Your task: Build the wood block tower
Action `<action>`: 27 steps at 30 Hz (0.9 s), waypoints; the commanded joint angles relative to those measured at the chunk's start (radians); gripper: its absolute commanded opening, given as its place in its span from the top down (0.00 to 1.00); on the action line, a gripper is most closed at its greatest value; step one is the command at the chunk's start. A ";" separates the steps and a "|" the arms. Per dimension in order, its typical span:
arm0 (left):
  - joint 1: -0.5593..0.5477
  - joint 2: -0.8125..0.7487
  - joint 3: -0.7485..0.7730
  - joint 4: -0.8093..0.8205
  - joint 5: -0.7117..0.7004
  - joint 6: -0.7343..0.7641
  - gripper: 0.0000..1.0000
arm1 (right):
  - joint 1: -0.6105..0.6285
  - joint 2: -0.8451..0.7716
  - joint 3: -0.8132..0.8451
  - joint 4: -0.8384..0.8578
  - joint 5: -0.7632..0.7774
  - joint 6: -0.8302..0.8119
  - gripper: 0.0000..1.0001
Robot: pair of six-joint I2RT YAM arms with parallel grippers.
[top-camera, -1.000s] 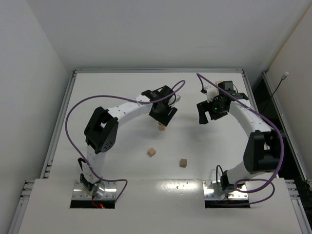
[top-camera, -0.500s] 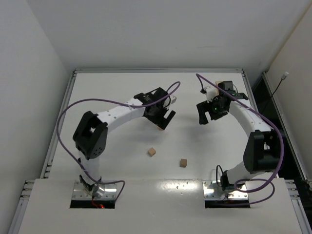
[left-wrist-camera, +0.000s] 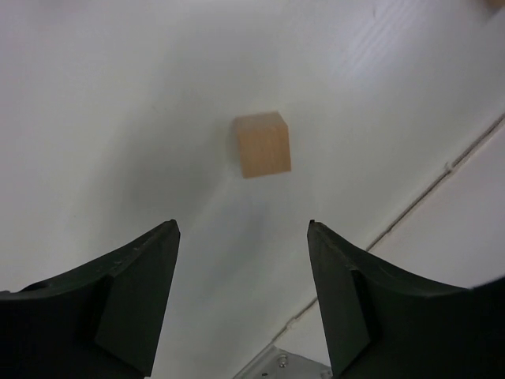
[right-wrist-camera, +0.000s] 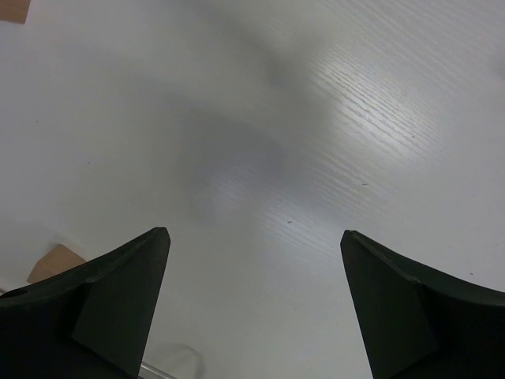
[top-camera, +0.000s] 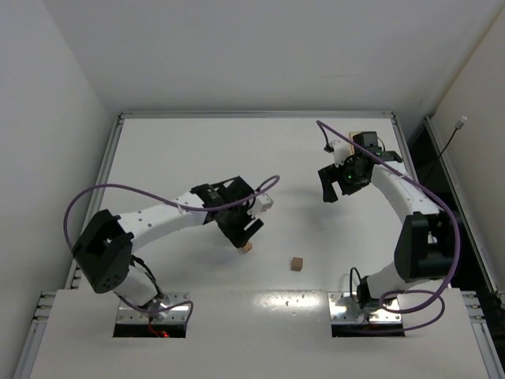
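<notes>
- Currently your left gripper (top-camera: 245, 234) hangs low over the white table (top-camera: 158, 158), just on the far side of one small wooden cube (top-camera: 247, 247); from overhead the fingertips look nearly on top of it
- Its jaws stand apart with only bare table between them, so it is open and carries nothing
- From the left wrist camera the left gripper (left-wrist-camera: 241, 227) has the wooden cube (left-wrist-camera: 261, 144) straight ahead of it, beyond the fingertips and slightly toward the right-hand finger; it is not yet between the jaws
- That is the relation your next move turns on, as I judge it: push forward along the fingers' own line with a small shift to that side, then lower so the cube sits between the pads
- A cube has no long axis to worry about; its side faces sit nearly square to the jaw line, turned only a little, so hardly any wrist roll should be needed
- The second cube (top-camera: 297, 264) lies alone nearer the arm bases, well apart from the first
- Your right gripper (top-camera: 332, 192) is up at the far right of the table, well away from both cubes; the left arm is clearly nearer the first cube
- In its own camera the right gripper (right-wrist-camera: 254, 232) is spread wide over bare table, open and empty
- No stacked cubes show clearly in any view, so I cannot tell how tall the tower stands
</notes>
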 commanded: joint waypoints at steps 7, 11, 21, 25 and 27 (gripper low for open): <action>-0.063 0.093 -0.084 0.118 0.017 0.031 0.40 | 0.005 -0.068 -0.006 0.008 0.024 -0.016 0.12; -0.072 0.153 -0.059 0.152 0.017 0.020 0.41 | 0.005 -0.068 -0.017 0.008 0.024 -0.025 0.12; -0.121 0.243 0.010 0.196 0.017 -0.008 0.44 | 0.005 -0.068 -0.017 -0.002 0.024 -0.025 0.12; -0.121 0.252 0.021 0.196 -0.006 -0.017 0.47 | 0.005 -0.068 -0.017 -0.002 0.024 -0.025 0.12; -0.121 0.252 0.021 0.196 -0.006 -0.027 0.50 | 0.005 -0.059 -0.017 -0.002 0.024 -0.025 0.12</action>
